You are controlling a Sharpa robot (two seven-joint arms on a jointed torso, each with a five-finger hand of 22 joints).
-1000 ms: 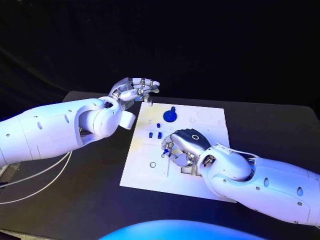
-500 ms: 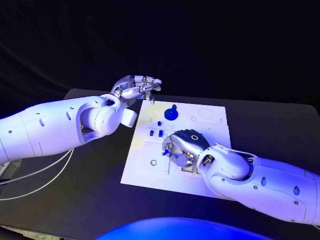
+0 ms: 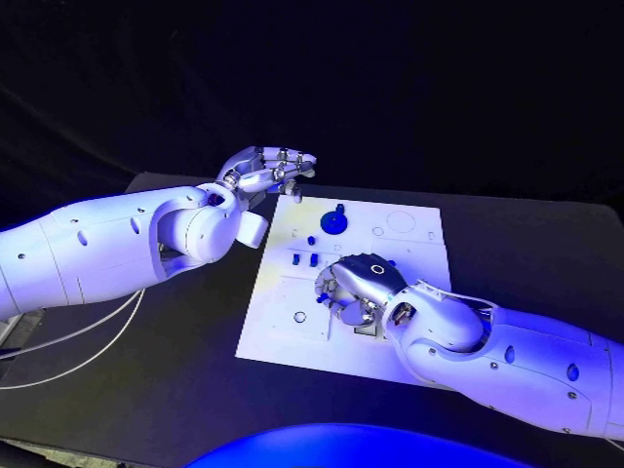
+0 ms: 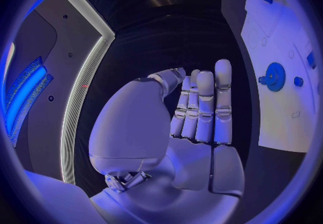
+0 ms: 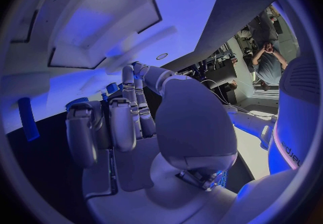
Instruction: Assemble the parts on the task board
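The white task board (image 3: 404,239) lies in the middle of the table. A blue gear (image 3: 334,222) stands on its far part, and it also shows in the left wrist view as a blue gear (image 4: 274,77). Small blue parts (image 3: 302,259) stand left of the board's centre. My right hand (image 3: 357,290) is low over the board's middle with its fingers (image 5: 121,121) curled, and it pinches a small blue part (image 5: 112,88). My left hand (image 3: 270,168) hovers above the board's far left corner. Its fingers (image 4: 205,105) are straight and hold nothing.
The black table (image 3: 537,244) runs wide on both sides of the board. A long blue piece (image 5: 27,119) lies on the board near my right hand. Pale cables (image 3: 80,336) hang beside my left arm.
My left hand has stayed at the same height and its fingers are no closer together. My right hand stays at the same spot on the board.
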